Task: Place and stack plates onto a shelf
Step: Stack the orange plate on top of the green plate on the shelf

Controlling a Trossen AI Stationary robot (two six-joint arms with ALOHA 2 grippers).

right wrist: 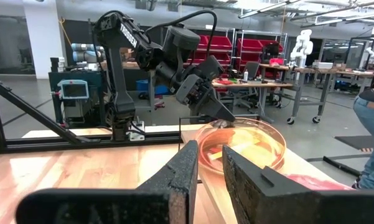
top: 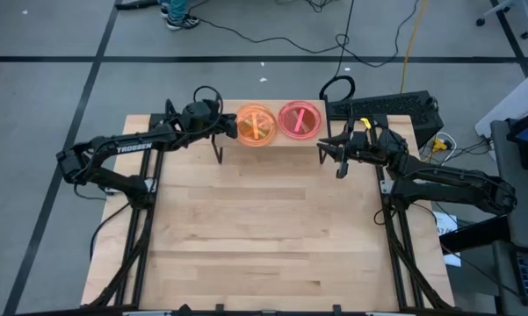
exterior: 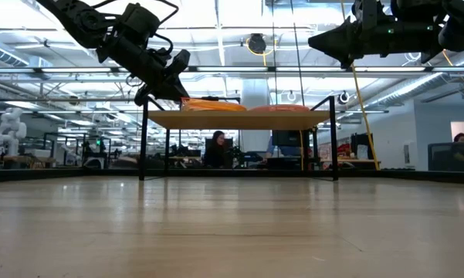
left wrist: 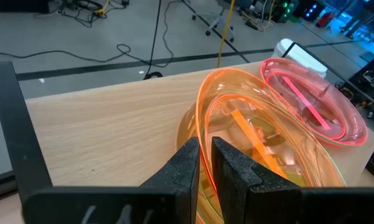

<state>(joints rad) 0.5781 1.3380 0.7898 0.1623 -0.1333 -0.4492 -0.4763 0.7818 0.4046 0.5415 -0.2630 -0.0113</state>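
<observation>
Up at the top centre of the high view, my left gripper [top: 232,125] sits at the left edge of the shelf [top: 272,145], and my left wrist view shows why: my two dark fingers [left wrist: 190,165] are closed almost together on the rim of the top orange plate [left wrist: 249,106], with only the thin plastic wall between them. That plate tilts up at the pinched side and nests in a stack of orange-tinted plates [top: 256,125] on the left half of the shelf. Bright orange bars cross inside them.

Just beside that stack, on the right half of the shelf, lies the pink-red stack [top: 300,120], with a bright pink bar inside the top plate. In the left wrist view it shows at the upper right, touching or nearly touching the orange rims; I cannot tell which.

From the low view, the shelf board [exterior: 239,120] stands on thin black legs in the middle of the frame, the orange plates [exterior: 212,103] raised above its left part.

My right gripper [top: 336,151] hangs off the shelf's right end, high above the tabletop [top: 264,228], holding nothing. Its fingers [right wrist: 180,174] stand a narrow gap apart in the right wrist view, pointing toward the orange stack [right wrist: 243,146].
</observation>
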